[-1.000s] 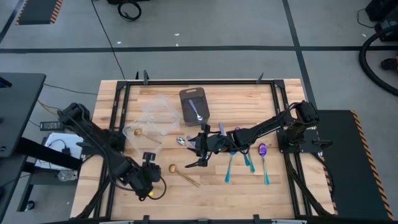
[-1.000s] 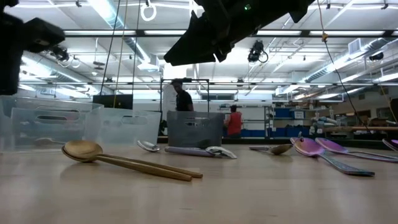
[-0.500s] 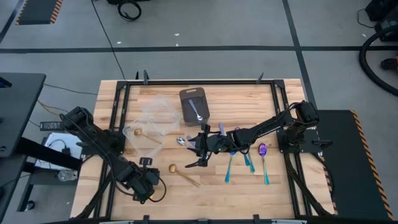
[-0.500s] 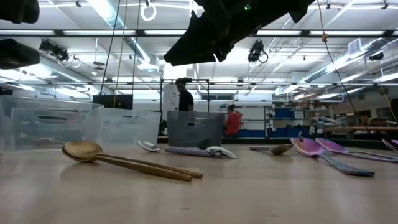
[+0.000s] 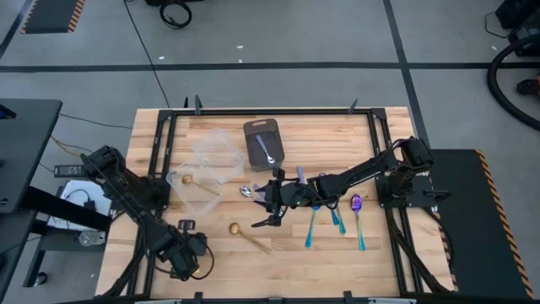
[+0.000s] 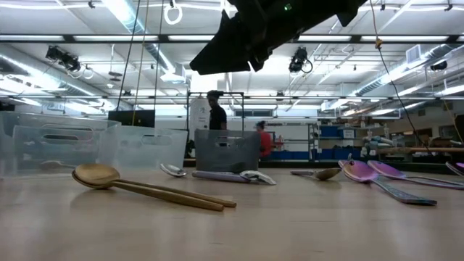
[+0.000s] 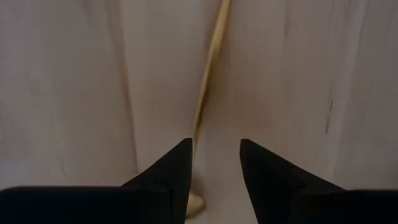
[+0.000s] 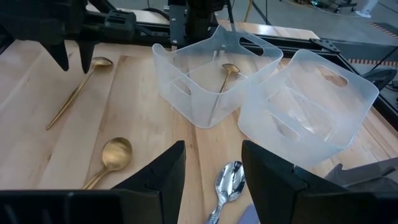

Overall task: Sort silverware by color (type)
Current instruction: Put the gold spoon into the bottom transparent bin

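— Gold spoon (image 7: 210,74) flat on the bare wood, handle lined up between the spread fingers of the left gripper (image 7: 216,146), toward the table's front left. Nothing gripped yet.

— Weight?

— Light, by the look. Thin, stiff metal, polished, so likely slippery. No fear of breaking.

— Where to pinch?

— Mid-handle, across the narrow width. Lying so low on the boards, little there to catch, so worth closing right down at the wood. Best kept away from the bowl: rounded, prone to squirt out.

— Right gripper (image 8: 211,146)?

— Parked over mid-table, fingers apart, empty. Just ahead of it, a silver spoon (image 8: 227,180) and a second gold spoon (image 8: 112,155), both loose on the table.

— Rest of the silverware?

— 1 gold one (image 8: 225,71) already inside a clear tub (image 8: 186,93). 1 lavender-handled one (image 5: 267,152) in the grey tray (image 5: 253,127). About 3 teal-handled spoons (image 5: 312,224) loose beside the right arm, well apart from the tubs.
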